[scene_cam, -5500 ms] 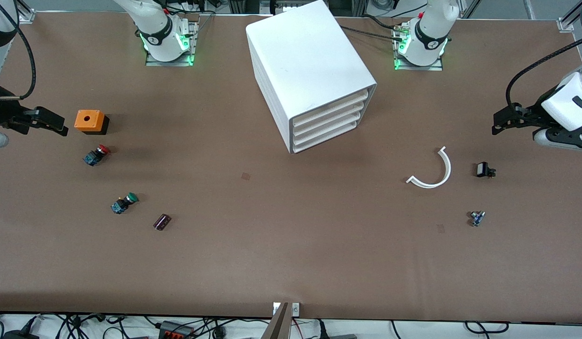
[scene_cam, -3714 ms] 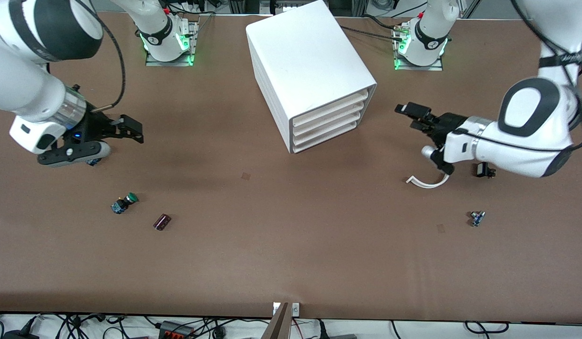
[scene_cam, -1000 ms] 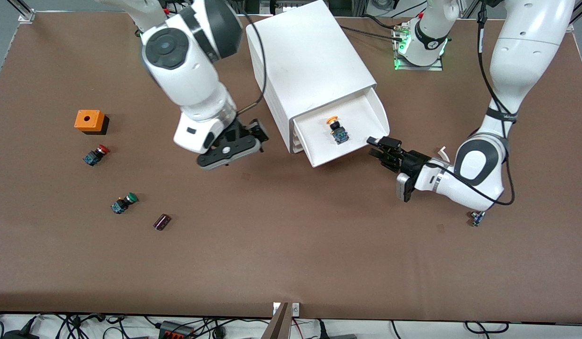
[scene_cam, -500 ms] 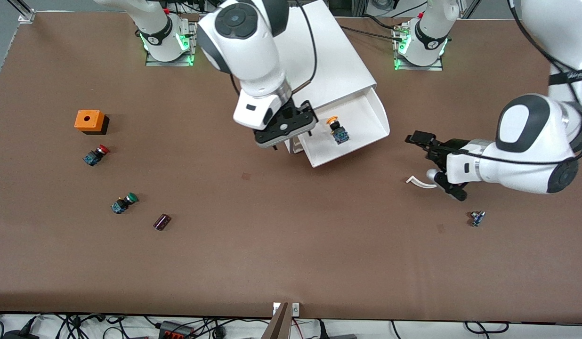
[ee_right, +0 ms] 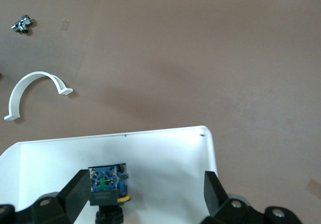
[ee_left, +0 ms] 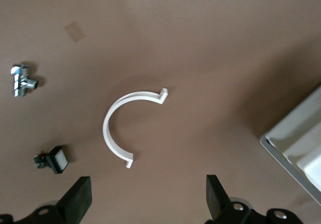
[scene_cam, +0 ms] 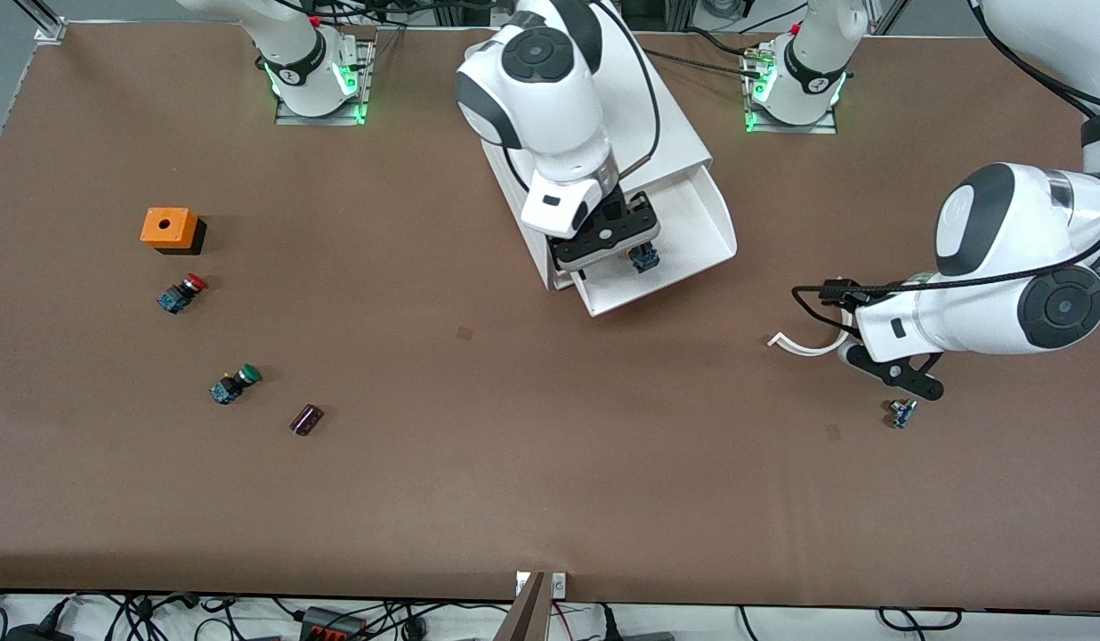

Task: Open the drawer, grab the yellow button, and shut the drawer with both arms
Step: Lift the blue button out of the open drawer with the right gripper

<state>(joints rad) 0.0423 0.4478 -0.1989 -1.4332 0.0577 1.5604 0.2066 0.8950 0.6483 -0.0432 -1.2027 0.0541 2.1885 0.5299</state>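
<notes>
The white cabinet (scene_cam: pixel 679 133) has its top drawer (scene_cam: pixel 697 223) pulled out. The button (scene_cam: pixel 644 259) with the yellow-orange cap lies in the drawer, partly hidden under my right gripper (scene_cam: pixel 608 242). In the right wrist view the gripper (ee_right: pixel 145 200) is open well above the drawer floor (ee_right: pixel 165 158). The button (ee_right: pixel 107 182) appears between the fingers, close to one of them. My left gripper (scene_cam: pixel 893 372) is open and empty over the table beside a white curved clip (scene_cam: pixel 804 344), away from the drawer. The left wrist view shows the gripper (ee_left: pixel 146 204) and a corner of the drawer (ee_left: pixel 296 141).
An orange box (scene_cam: pixel 169 229), a red-capped button (scene_cam: pixel 181 292), a green-capped button (scene_cam: pixel 234 383) and a dark small part (scene_cam: pixel 306 418) lie toward the right arm's end. The clip (ee_left: pixel 118 128), a metal part (scene_cam: pixel 902 411) and a black part (ee_left: pixel 55 159) lie near the left gripper.
The top drawer went from shut to open. My left gripper pulled back from the drawer toward its end of the table. My right gripper swung over the drawer and is coming down above the button.
</notes>
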